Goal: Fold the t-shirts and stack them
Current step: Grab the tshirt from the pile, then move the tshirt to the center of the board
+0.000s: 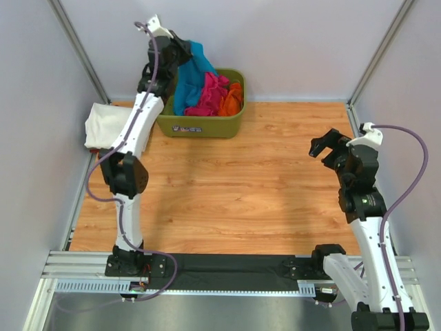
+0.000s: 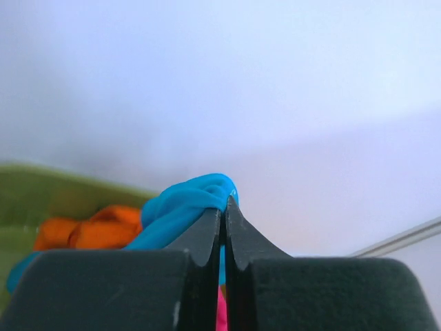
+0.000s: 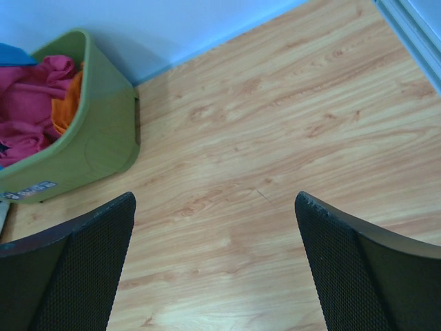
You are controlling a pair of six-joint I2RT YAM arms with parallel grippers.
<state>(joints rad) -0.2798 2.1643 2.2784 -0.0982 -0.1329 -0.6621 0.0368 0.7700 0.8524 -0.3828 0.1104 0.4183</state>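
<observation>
My left gripper (image 1: 185, 53) is raised above the olive-green tub (image 1: 200, 127) and shut on the teal-blue t-shirt (image 1: 191, 77), which hangs from it into the tub. In the left wrist view the teal cloth (image 2: 186, 207) bulges over the closed fingertips (image 2: 213, 227). A pink t-shirt (image 1: 209, 94) and an orange t-shirt (image 1: 233, 101) lie crumpled in the tub. A white t-shirt (image 1: 105, 125) lies folded at the table's far left, partly behind my left arm. My right gripper (image 1: 324, 146) is open and empty above the right side of the table.
The tub stands at the back of the wooden table (image 1: 241, 193), against the rear wall. In the right wrist view the tub (image 3: 89, 138) is at the upper left with pink and orange cloth inside. Grey walls close in both sides.
</observation>
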